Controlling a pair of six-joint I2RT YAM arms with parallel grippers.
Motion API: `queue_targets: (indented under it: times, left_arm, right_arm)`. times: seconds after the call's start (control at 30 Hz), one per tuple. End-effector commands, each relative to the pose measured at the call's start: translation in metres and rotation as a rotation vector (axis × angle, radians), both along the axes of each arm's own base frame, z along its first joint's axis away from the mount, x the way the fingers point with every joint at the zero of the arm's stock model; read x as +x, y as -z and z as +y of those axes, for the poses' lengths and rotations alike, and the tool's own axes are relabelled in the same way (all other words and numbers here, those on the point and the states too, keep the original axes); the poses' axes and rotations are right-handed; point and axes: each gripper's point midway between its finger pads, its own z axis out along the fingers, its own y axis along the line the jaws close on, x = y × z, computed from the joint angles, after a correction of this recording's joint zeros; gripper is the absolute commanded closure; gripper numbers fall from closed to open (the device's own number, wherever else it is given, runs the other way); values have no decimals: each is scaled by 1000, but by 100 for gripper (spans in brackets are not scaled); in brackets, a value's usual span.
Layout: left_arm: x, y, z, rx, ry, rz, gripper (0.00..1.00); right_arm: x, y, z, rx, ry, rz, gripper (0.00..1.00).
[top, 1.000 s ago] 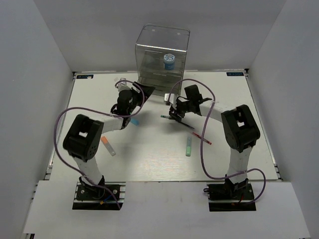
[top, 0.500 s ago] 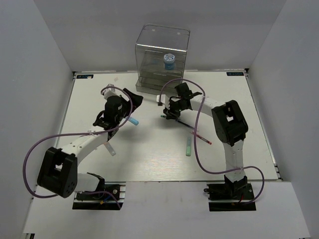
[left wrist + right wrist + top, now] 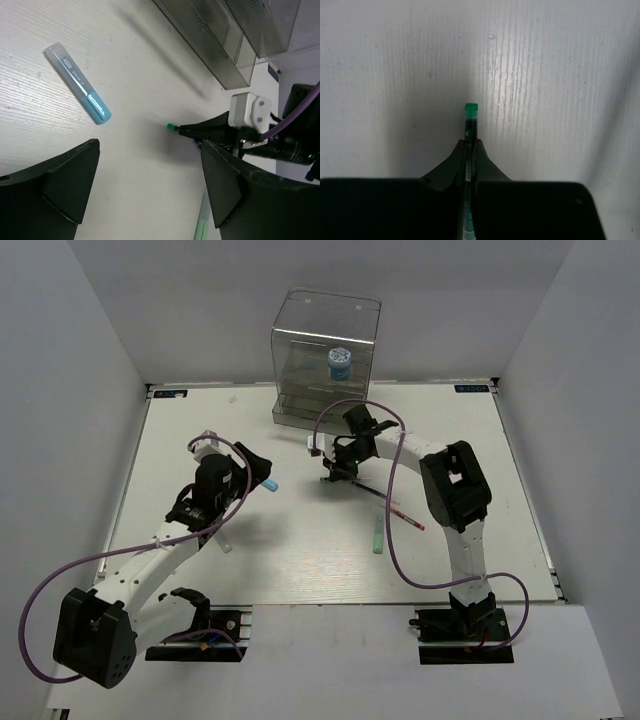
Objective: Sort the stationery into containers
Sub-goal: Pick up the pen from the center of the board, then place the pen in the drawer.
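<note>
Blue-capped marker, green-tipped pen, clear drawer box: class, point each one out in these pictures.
blue-capped marker [image 3: 77,83], left wrist view, middle of its pale barrel.
green-tipped pen [image 3: 469,131], right wrist view, dark shaft just below the green end.
clear drawer box [image 3: 300,355], top view, its clear front wall.

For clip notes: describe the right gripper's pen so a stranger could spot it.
Find the tall clear plastic drawer box at the table's far edge. Just before it, the right gripper pinches a thin dark pen, green-tipped, unlike the red pen nearby.
</note>
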Motion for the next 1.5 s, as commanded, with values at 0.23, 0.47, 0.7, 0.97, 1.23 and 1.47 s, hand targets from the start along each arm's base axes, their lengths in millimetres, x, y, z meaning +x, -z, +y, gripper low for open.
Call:
queue_targets:
  times: [0.23,0.47,0.7,0.97,1.23,1.47]
  left_arm:
    - [-15,13,-14,61,145,15,14]
    - [-17,11,-21,80,218,-13,20]
    - [-22,10,-39,82,330,-20,22]
    - [-19,2,-52,66,393,-49,22]
    - [-10,-7,-84,87,587,-98,26]
    - [-2,-15,-123,229,864,-213,26]
  right_arm:
    - [39,-186,52,320,-22,-204,100]
    - [74,-212,63,421,79,-347,100]
    - [120,-208,77,479,131,-461,100]
    - [152,-177,78,447,137,-558,100]
    - [134,-171,64,449,115,-496,49]
    - [84,-217,50,555,155,-300,50]
